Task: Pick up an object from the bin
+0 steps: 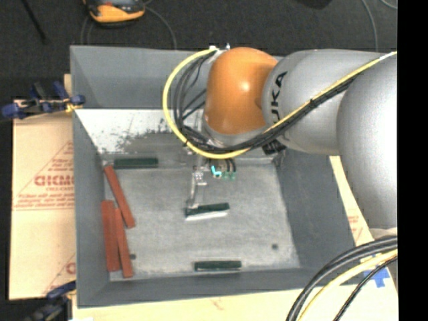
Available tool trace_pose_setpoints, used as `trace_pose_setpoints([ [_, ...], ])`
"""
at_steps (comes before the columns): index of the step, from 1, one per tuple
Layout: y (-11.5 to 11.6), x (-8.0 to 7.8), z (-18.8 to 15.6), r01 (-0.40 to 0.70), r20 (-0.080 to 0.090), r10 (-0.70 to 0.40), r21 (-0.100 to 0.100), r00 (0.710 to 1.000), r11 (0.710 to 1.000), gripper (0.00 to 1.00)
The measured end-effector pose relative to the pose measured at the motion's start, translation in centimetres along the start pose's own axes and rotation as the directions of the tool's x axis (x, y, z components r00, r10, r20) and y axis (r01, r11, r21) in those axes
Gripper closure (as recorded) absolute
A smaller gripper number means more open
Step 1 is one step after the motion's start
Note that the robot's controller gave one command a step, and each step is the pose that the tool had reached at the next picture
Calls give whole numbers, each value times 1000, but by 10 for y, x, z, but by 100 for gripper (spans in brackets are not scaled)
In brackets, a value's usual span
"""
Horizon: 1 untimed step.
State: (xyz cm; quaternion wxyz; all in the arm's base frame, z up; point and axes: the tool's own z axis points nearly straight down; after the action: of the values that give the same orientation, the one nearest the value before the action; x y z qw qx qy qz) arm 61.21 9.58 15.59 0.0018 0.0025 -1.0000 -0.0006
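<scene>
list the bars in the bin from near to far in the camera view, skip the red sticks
dark green bar by the front wall -> pale-edged dark bar mid-floor -> dark green bar near the back wall

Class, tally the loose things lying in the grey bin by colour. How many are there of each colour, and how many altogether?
Red-brown sticks: 3
Dark green bars: 3
Total: 6
</scene>
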Motion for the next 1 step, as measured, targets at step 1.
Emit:
trace_pose_setpoints([
  [1,0,-2,-5,-2,8,2,-1,1000,1000,0],
])
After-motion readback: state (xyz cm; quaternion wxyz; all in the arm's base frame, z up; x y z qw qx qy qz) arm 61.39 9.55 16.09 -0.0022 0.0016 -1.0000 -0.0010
